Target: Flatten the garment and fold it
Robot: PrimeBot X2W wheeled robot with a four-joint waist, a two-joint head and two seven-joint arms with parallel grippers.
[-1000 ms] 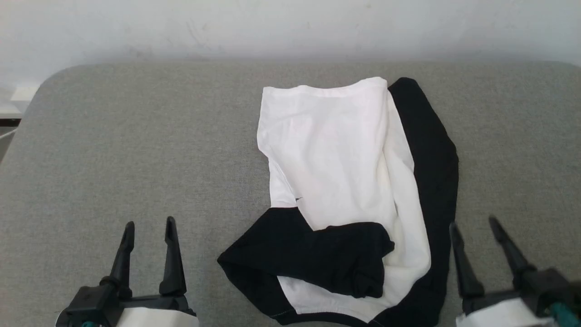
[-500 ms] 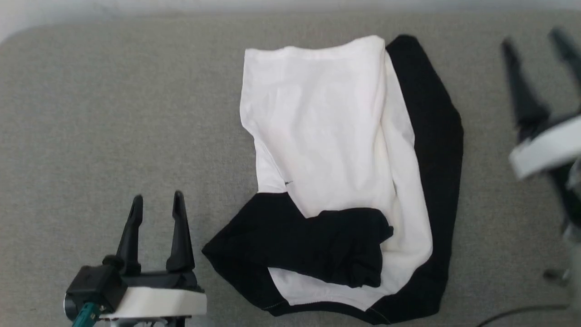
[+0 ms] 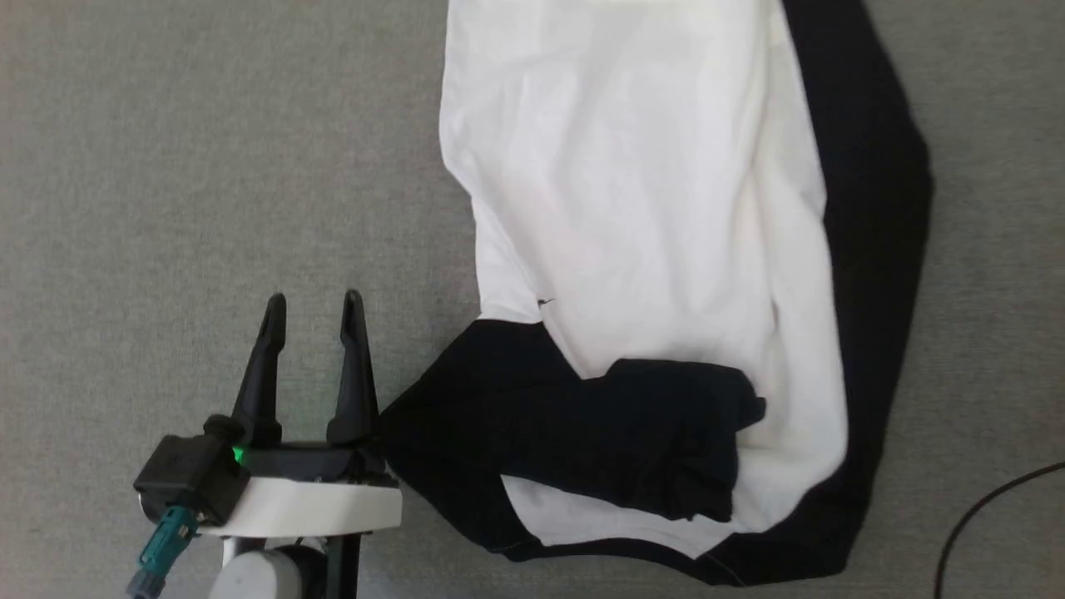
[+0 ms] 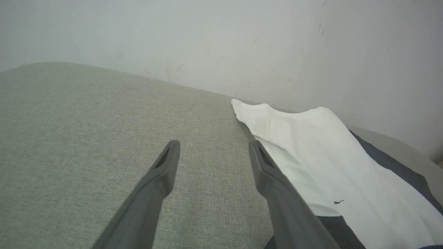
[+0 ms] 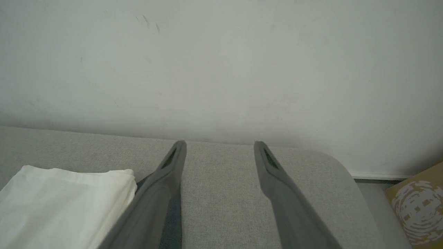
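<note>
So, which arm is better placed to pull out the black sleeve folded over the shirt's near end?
Probably left. The left end effector, open, sits close beside the folded black sleeve of the garment. The right end effector, also open, points past the garment's far edge toward the wall.

Light is soft and even on all my feeds; I can't pick out one source. The shirt nearly blows out in its white part, folds faint, while its black sleeve holds almost no detail. Shadows are weak. On both wrist feeds the fingers near the lens go soft and washed grey.
</note>
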